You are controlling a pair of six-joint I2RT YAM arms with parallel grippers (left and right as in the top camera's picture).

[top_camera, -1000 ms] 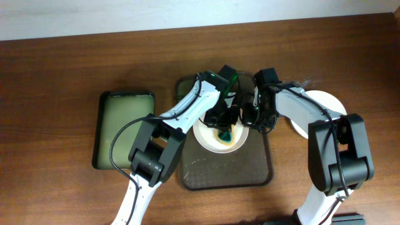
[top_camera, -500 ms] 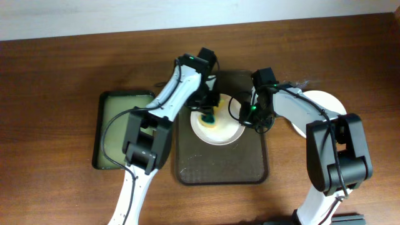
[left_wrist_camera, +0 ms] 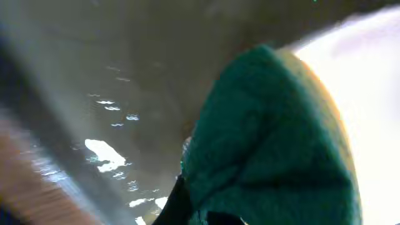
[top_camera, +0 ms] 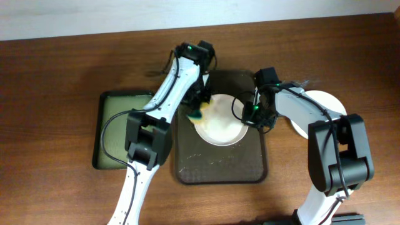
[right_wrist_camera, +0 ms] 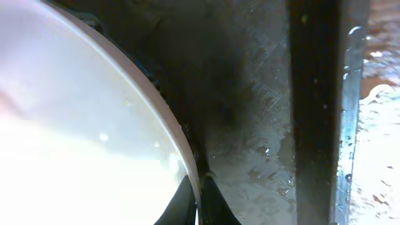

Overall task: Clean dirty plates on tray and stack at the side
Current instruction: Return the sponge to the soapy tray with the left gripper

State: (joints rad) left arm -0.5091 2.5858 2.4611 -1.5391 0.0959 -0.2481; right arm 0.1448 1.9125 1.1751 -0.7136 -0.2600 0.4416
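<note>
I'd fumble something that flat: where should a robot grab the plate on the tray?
By its thin rim at the right edge, coming from the right, one finger above, one below. The plate lies flat and shallow, so only the rim can be pinched; the sponge occupies the left edge.

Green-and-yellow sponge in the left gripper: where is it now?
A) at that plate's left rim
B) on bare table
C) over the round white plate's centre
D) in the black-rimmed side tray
A: overhead, the green-and-yellow sponge sits at the left rim of the round white plate on the dark brown tray.
</note>
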